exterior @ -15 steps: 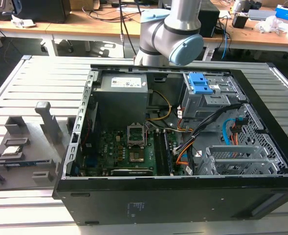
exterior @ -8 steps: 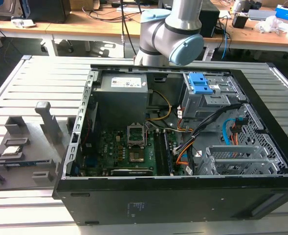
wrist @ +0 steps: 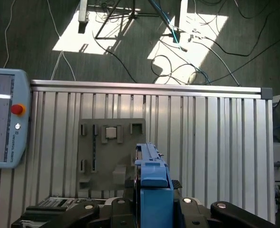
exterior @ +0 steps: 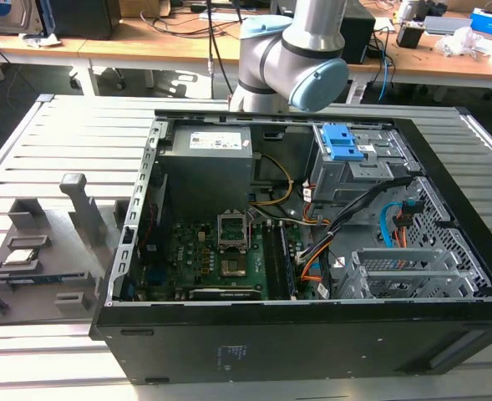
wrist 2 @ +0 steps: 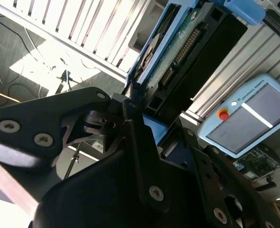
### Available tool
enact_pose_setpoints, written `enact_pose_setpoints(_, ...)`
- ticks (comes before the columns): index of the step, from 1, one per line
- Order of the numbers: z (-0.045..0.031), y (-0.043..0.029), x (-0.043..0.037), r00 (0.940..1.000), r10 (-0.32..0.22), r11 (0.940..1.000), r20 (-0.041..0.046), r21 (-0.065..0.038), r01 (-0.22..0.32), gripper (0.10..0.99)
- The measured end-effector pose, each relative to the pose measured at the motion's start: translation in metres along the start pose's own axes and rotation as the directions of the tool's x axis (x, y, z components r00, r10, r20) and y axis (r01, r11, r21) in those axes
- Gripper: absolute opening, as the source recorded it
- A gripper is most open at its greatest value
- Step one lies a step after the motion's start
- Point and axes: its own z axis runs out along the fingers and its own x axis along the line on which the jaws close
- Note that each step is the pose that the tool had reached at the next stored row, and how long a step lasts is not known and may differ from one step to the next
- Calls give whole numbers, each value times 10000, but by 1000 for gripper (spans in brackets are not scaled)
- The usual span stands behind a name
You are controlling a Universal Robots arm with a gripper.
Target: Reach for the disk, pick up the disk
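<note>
Disk (wrist: 148, 156) stands edge-on in my gripper (wrist: 151, 204), jaws clamped on its blue bracket (wrist: 154, 183). Prob. stiff, heavyish, smooth metal w/ fragile board; hold by frame sides.

The disk (wrist: 154, 178), edge-on with its bright blue bracket toward the camera, sits clasped between the black links of the gripper (wrist: 151, 209). Beyond it a slatted metal table (wrist: 216, 142) bears a grey fixture plate (wrist: 98, 164) with a small silver chip (wrist: 111, 132) seated in one recess. A pendant (wrist: 2, 128) with a red button (wrist: 17, 109) lies at the table's edge, and cables (wrist: 197, 61) trail over the sunlit floor (wrist: 35, 28).
</note>
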Motion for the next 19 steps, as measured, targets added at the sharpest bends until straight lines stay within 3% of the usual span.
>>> enact_pose_setpoints(19, 315, -106, 4, 10000, 0, 10000, 0, -14, 0, 365)
